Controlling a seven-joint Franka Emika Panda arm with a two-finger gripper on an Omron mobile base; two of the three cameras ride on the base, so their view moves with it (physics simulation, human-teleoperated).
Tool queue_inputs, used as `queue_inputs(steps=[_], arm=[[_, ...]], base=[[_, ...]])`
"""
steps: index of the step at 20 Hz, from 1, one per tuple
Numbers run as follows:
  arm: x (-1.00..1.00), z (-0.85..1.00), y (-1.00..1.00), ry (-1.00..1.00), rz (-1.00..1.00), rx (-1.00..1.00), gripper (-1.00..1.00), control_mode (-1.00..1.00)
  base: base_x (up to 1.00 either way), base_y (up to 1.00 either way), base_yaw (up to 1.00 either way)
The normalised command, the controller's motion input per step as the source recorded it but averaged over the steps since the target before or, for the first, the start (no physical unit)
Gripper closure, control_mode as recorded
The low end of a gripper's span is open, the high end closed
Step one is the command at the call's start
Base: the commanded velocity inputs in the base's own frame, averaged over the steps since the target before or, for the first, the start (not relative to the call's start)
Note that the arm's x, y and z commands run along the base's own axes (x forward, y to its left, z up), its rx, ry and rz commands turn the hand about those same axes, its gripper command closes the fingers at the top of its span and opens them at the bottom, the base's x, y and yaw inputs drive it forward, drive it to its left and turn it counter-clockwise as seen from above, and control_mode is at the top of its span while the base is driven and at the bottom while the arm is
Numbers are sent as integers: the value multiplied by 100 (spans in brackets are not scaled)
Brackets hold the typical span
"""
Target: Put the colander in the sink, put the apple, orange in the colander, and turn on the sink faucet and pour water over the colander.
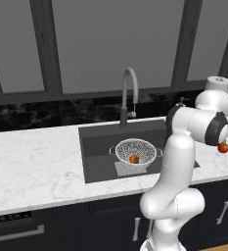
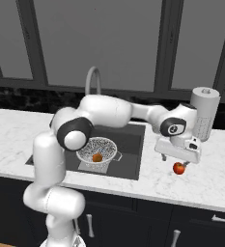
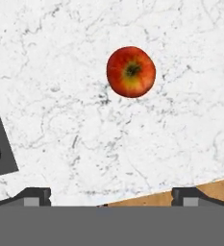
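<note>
The silver mesh colander [image 1: 135, 148] [image 2: 98, 146] stands in the dark grey sink [image 1: 96, 147] [image 2: 133, 144], and the orange [image 1: 134, 159] [image 2: 97, 157] lies inside it. On the marble counter to the right of the sink rests the red apple [image 1: 223, 147] [image 2: 179, 168] [image 3: 130, 71]. My gripper [image 2: 180, 159] [image 3: 111, 196] hovers well above the counter, off to the front side of the apple, pointing down, open and holding nothing. The grey gooseneck faucet [image 1: 129, 93] [image 2: 93, 79] rises behind the sink, and no water shows.
A white perforated cylinder with a knob [image 2: 204, 113] [image 1: 218, 83] stands on the counter behind the apple, close to my hand. The counter's front edge [image 3: 180, 185] runs near the apple, with wooden floor beyond it. Dark windows line the back wall.
</note>
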Motion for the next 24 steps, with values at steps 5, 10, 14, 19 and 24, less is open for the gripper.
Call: queue_inputs(steps=[5, 10, 14, 19, 24], arm=[[28, -28, -4, 0, 0, 6, -100, -100], [21, -28, -12, 0, 0, 1, -100, -100], [13, -42, -2, 0, -1, 0, -100, -100], [5, -42, 0, -2, 0, 0, -100, -100], [5, -32, 0, -5, 0, 0, -100, -100]], base=[[0, 0, 0], [0, 0, 0], [0, 0, 0], [0, 0, 0], [0, 0, 0]])
